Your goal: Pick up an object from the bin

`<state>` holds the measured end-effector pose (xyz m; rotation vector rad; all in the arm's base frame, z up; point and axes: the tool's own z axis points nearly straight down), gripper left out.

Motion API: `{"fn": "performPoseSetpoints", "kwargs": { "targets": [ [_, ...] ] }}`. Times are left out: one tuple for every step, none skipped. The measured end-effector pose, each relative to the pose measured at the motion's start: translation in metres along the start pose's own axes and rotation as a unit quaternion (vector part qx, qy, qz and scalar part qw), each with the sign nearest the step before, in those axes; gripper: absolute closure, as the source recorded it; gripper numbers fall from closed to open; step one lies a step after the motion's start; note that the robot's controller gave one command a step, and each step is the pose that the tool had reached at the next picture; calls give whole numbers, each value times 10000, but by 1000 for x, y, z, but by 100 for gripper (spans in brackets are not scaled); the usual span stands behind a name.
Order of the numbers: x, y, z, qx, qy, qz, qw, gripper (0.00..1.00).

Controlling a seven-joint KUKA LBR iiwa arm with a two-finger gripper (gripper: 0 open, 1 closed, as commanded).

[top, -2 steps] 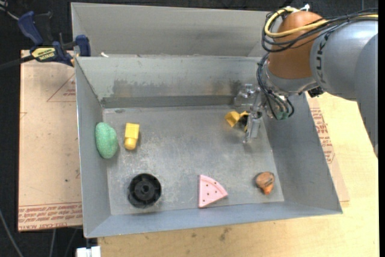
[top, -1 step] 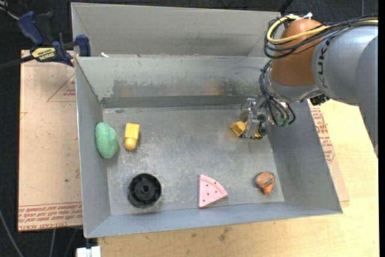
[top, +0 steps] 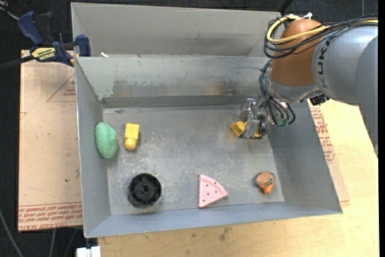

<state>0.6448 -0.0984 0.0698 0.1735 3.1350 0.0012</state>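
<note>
Grey bin (top: pixel 180 153) floor mostly bare, gripper (top: pixel 255 127) near right wall, beside yellow piece (top: pixel 238 128)

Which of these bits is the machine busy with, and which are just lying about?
Job in hand: end effector; yellow piece at its tip.
Lying about: green oval; yellow block; black disc; pink wedge; orange lump.
</note>
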Motion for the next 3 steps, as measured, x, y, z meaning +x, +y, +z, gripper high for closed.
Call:
{"fn": "performPoseSetpoints", "kwargs": {
  "targets": [
    [2, 8, -36, 2, -8, -100, 9999, 100],
    [2, 9, -36, 2, -7, -102, 9999, 100],
    [5, 1, -170, 4, -17, -160, 9999, 100]
  ]
}}
